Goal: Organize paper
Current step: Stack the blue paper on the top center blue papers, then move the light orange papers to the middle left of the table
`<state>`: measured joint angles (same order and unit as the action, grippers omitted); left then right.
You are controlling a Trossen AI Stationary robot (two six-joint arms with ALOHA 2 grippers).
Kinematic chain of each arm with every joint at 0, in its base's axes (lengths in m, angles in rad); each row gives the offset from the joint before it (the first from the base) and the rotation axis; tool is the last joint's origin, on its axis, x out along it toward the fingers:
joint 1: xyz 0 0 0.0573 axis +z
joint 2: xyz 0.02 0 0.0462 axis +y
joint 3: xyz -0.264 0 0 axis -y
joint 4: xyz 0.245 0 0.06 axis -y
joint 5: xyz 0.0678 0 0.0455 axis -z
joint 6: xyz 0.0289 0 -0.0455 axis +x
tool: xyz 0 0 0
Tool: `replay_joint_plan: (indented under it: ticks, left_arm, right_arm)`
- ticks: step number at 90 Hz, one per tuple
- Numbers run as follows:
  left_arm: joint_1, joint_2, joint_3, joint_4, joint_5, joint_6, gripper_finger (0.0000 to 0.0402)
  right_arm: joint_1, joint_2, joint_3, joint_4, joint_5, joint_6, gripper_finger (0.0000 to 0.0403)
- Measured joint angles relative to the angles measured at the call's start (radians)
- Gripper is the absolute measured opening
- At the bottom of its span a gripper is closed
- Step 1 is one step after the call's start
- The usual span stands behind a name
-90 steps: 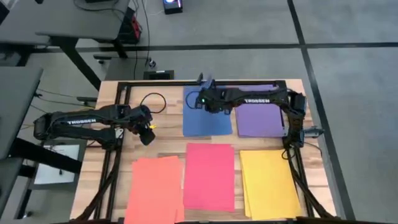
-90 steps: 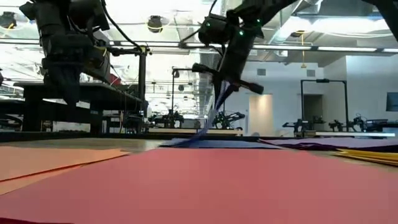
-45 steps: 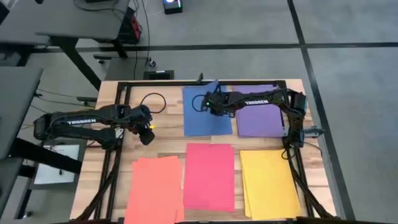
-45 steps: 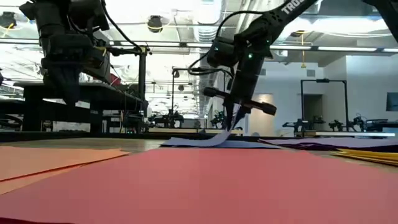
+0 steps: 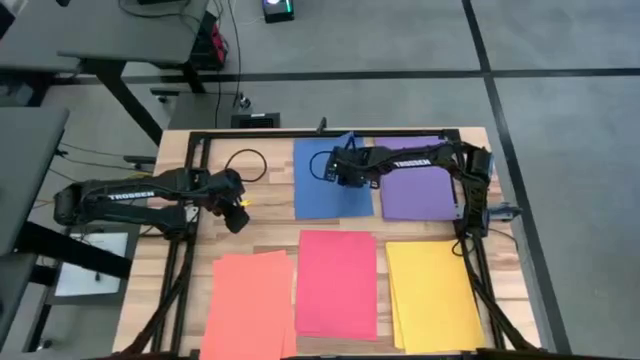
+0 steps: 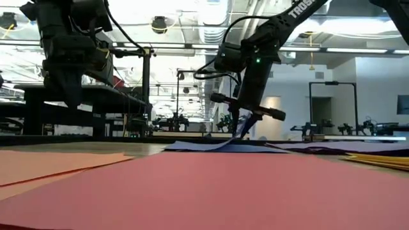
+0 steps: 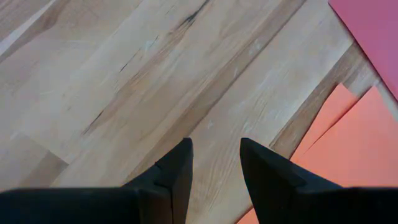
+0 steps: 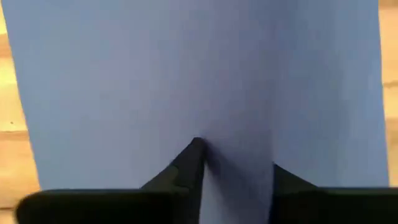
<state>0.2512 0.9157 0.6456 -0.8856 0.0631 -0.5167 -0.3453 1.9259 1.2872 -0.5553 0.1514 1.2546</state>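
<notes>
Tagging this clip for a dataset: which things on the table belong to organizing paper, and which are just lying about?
Belongs to the job:
blue paper, between the right gripper's open fingers
purple paper
pink-red paper
yellow paper
salmon-orange paper

Just lying about:
left gripper, waiting over bare wood

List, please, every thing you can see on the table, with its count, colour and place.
Blue paper: one pile, blue, far middle; top sheet lifted at its edge.
Purple paper: one pile, purple, far right.
Pink-red paper: one pile, near middle.
Orange paper: one pile, salmon-orange, near left.
Yellow paper: one pile, near right.
Table: one, pale wood.
Right gripper: open, at the blue paper.
Left gripper: open, over bare wood at left.
</notes>
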Motion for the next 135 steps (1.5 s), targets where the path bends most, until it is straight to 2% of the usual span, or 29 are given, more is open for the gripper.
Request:
replay_joint_plan:
  ticks: [17, 31, 43, 52, 64, 78, 85, 91, 97, 107, 121, 135]
  left_arm:
    - [0.000, 0.000, 0.000, 0.000, 0.000, 0.003, 0.0118]
    - [0.000, 0.000, 0.000, 0.000, 0.010, 0.040, 0.0118]
    - [-0.021, -0.008, 0.015, 0.005, 0.112, 0.138, 0.0118]
    - [-0.102, -0.022, 0.071, 0.005, 0.203, 0.225, 0.0118]
    - [-0.288, -0.038, 0.152, 0.020, 0.222, 0.289, 0.0118]
    - [-0.475, -0.005, 0.154, 0.098, 0.255, 0.113, 0.0116]
    - [-0.582, 0.041, 0.164, 0.091, 0.272, 0.023, 0.0094]
    - [-0.701, 0.097, 0.174, 0.102, 0.258, -0.034, 0.0052]
    - [-0.817, 0.161, 0.178, 0.136, 0.194, -0.081, 0.0015]
    - [-0.956, 0.305, 0.180, 0.270, 0.079, -0.186, 0.0006]
    - [-1.016, 0.500, 0.180, 0.383, 0.019, -0.302, 0.0001]
    - [-1.005, 0.638, 0.180, 0.514, 0.019, -0.285, 0.0000]
  right_arm:
    - [0.000, -0.054, 0.044, -0.118, -0.004, -0.177, 0.0125]
    - [0.027, -0.117, 0.082, -0.199, -0.003, -0.322, 0.0138]
    - [0.074, -0.169, 0.094, -0.196, -0.017, -0.385, 0.0139]
    - [0.146, -0.208, 0.097, -0.188, -0.019, -0.401, 0.0139]
    - [0.260, -0.225, 0.099, -0.168, -0.021, -0.451, 0.0139]
    - [0.387, -0.213, 0.098, -0.160, -0.020, -0.497, 0.0138]
    - [0.439, -0.202, 0.097, -0.164, -0.021, -0.523, 0.0138]
    - [0.476, -0.202, 0.097, -0.165, -0.017, -0.543, 0.0138]
    - [0.505, -0.205, 0.098, -0.162, 0.017, -0.551, 0.0138]
    - [0.541, -0.203, 0.097, -0.172, 0.059, -0.559, 0.0138]
    - [0.555, -0.204, 0.097, -0.170, 0.065, -0.594, 0.0138]
    - [0.544, -0.204, 0.097, -0.171, 0.083, -0.611, 0.0138]
